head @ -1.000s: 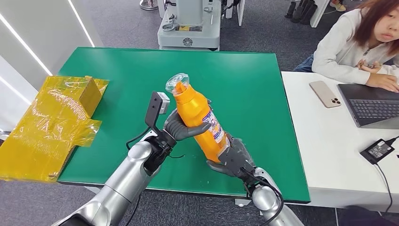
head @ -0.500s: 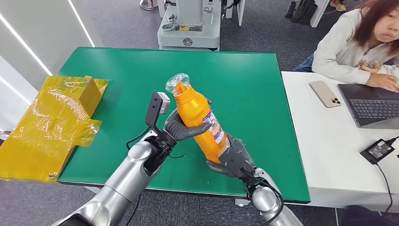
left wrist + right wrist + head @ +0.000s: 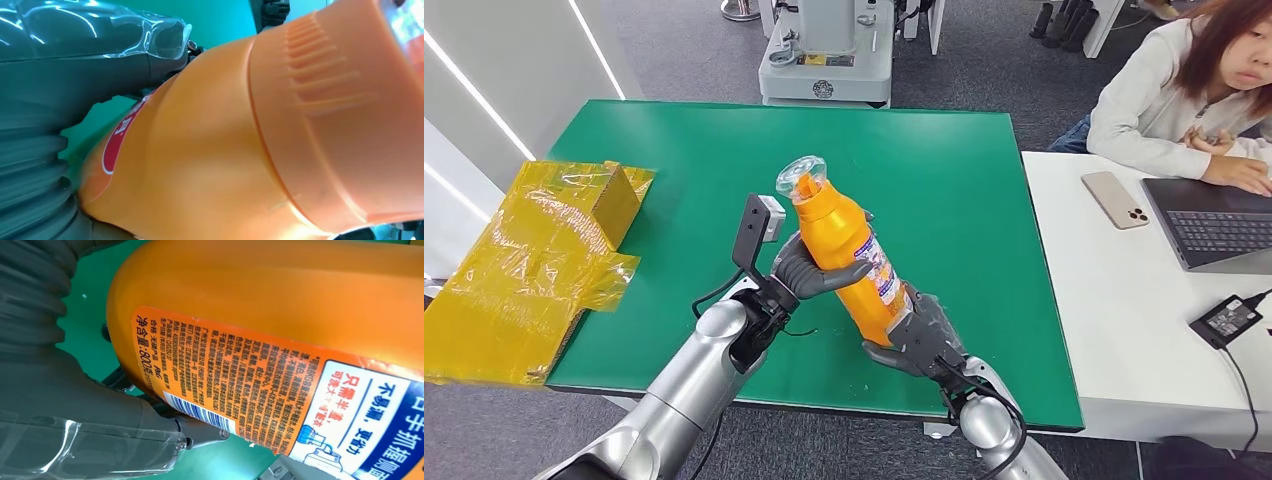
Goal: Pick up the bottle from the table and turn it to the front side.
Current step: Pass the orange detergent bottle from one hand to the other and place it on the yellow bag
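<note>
An orange bottle (image 3: pixel 849 255) with a clear cap is lifted off the green table (image 3: pixel 674 150), leaning with its cap up and away from me. My left hand (image 3: pixel 809 272) grips its middle, fingers wrapped across the front. My right hand (image 3: pixel 919 335) holds its base from below. The left wrist view has the bottle's orange shoulder (image 3: pixel 225 150) close up, beside the thumb (image 3: pixel 90 85). In the right wrist view the printed back label (image 3: pixel 260 385) with a barcode faces the camera, the thumb (image 3: pixel 110 430) against the bottle (image 3: pixel 250 295).
Crumpled yellow wrapping (image 3: pixel 534 260) lies over the table's left edge. To the right, a white desk (image 3: pixel 1114 320) carries a phone (image 3: pixel 1115 199), a laptop (image 3: pixel 1214 225) and a charger (image 3: pixel 1227 319), with a person (image 3: pixel 1184 90) seated behind it. A grey machine (image 3: pixel 827 55) stands beyond the table.
</note>
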{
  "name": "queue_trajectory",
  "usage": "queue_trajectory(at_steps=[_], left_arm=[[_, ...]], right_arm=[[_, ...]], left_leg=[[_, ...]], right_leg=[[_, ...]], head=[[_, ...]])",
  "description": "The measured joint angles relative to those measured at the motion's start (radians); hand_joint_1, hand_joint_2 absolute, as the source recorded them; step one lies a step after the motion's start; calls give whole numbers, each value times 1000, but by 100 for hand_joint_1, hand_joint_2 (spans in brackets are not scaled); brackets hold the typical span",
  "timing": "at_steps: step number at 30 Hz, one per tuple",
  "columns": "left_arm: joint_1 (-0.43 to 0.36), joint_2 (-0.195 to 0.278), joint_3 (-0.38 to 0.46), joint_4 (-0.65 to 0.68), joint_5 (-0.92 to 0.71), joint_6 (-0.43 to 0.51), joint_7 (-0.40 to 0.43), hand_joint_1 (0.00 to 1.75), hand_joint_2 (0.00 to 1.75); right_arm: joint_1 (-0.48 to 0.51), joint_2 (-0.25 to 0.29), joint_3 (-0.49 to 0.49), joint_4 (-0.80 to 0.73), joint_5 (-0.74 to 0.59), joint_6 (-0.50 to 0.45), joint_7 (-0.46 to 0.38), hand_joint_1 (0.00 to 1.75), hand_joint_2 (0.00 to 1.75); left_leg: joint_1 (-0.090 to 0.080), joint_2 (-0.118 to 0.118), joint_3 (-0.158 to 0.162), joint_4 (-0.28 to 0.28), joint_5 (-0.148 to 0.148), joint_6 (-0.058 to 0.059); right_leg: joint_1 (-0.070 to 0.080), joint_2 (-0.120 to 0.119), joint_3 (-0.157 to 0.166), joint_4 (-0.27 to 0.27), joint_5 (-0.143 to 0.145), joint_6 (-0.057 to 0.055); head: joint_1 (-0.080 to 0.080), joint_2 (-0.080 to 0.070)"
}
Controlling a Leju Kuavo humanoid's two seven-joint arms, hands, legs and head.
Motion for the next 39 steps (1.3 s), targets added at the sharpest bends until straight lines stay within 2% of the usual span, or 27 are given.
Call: queue_trajectory(at_steps=[39], left_arm=[[-1,0,-1,0,0,0,0,175,175]], right_arm=[[0,1,-1,0,0,0,0,175,175]], left_leg=[[0,0,0,0,0,0]], right_leg=[[0,0,0,0,0,0]], head=[[0,0]])
